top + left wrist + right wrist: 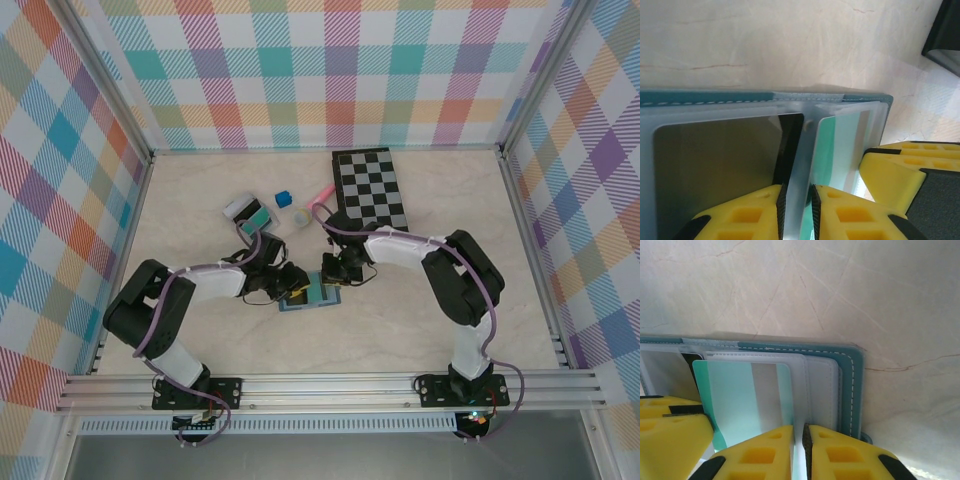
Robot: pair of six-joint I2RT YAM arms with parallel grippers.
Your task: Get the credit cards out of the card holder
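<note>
Left wrist: left hand (798,202) pinches 1 sleeve (799,160) (clear) of card holder (705,97).

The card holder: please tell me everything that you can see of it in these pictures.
The card holder lies open and flat on the pale, marble-like table, between the two arms. Its cover is teal and looks like leather, with white stitching along the edge. Inside are clear plastic sleeves; a green card and a dark card show among them. The left gripper and the right gripper each pinch a clear sleeve.
</note>
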